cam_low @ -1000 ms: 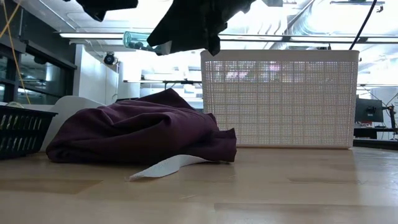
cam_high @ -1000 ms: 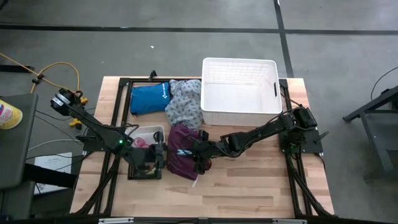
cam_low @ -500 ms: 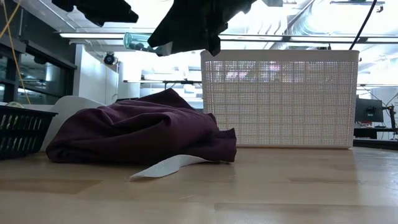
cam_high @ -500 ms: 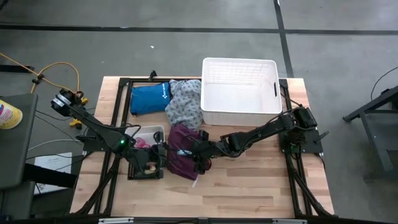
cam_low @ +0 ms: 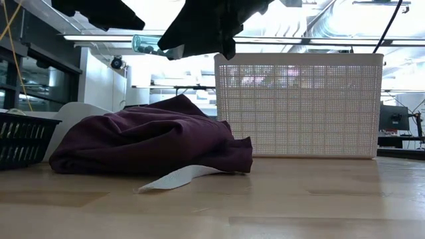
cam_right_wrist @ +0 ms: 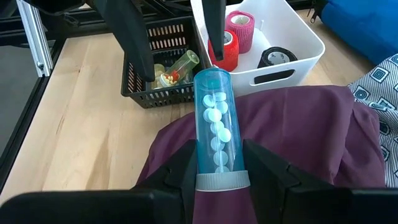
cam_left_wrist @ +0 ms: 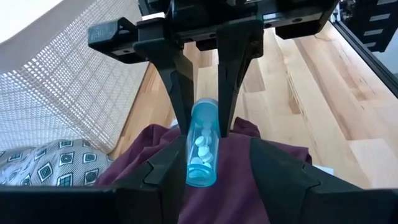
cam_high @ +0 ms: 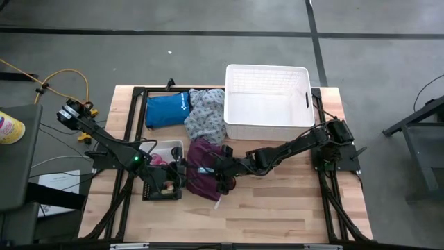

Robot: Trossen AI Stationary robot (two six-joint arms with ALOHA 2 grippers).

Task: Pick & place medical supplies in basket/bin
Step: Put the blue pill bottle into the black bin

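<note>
A clear blue vial of white tablets hangs above the maroon garment, with my right gripper shut on it. My left gripper stands open just past the vial's free end. In the left wrist view its two fingers stand to either side of that end, apart from it. The maroon garment lies heaped on the table in front of the large white lattice basket. A grey-patterned garment lies behind it. My right gripper pinches the vial's grey-capped end between its two fingers. The fingers come from the table's right, slanting down, and the vial lies along them and sticks out beyond them toward my left gripper. The vial is lifted clear above the maroon garment.
A small white tray holds pink and red rolls and a black roll. Beside it a black mesh crate holds small vials. A blue pouch lies behind the tray. The basket's rim is to the right of the grey-patterned garment.
My left gripper has tipped a little where it stands by the vial's free end. My right gripper and the vial have kept still.
</note>
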